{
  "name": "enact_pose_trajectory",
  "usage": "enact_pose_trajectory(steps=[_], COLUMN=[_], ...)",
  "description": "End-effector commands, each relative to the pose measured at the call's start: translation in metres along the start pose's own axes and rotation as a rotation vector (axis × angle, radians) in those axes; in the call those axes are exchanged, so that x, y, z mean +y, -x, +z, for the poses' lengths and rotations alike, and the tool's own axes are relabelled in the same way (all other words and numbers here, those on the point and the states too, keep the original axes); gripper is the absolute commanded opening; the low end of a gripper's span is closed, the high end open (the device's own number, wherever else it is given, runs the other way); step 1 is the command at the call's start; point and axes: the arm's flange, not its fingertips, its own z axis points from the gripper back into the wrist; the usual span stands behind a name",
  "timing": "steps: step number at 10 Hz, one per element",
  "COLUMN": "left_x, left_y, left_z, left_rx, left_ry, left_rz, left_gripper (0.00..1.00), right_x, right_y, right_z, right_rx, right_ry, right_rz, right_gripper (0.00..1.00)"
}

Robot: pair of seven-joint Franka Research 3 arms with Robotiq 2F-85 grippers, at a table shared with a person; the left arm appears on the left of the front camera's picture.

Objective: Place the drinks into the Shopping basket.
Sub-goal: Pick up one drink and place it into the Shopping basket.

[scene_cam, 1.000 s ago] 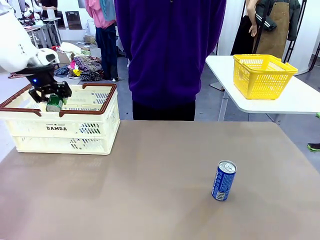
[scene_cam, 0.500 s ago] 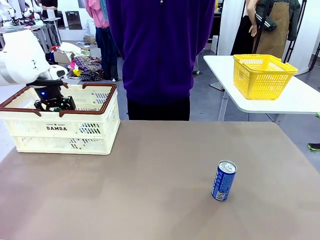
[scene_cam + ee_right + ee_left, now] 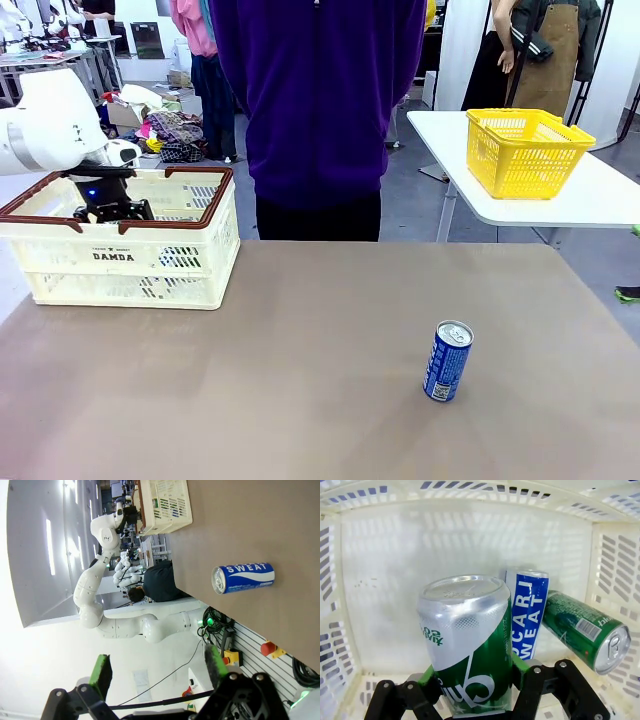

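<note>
On the table, left hand sank green can into Shopping basket.

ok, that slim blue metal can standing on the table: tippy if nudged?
Likely tips: the slim blue metal can stands tall on a narrow base. Once down it would probably roll, being round.

Cream basket — green can inside; blue can upright
</note>
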Motion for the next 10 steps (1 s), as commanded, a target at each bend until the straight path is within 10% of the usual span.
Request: enact_pose_trajectory(steps=[1, 2, 3, 10], left_x=[-0.001, -0.002, -0.004, 0.006], left_y=[-0.007, -0.007, -0.007, 0.003], left_z=[0.006, 0.006, 0.006, 0.013], left_rx=[-0.005, -0.01, -0.014, -0.038], left_ry=[-0.029, -0.03, -0.034, 0.029], left_rz=[0.008, 0.011, 0.012, -0.011], left_gripper=[0.19, 0.76, 1.0, 1.0], right_x=[0.004, 0.004, 0.004, 0.004], right_y=[0.0, 0.0, 0.0, 0.0], right_z=[-0.001, -0.001, -0.001, -0.001], right_rx=[-0.004, -0.004, -0.004, -0.004], right_ry=[-0.015, -0.015, -0.015, -0.015], right_rz=[-0.01, -0.01, -0.01, -0.01], right_gripper=[1.0, 1.0, 1.0, 1.0])
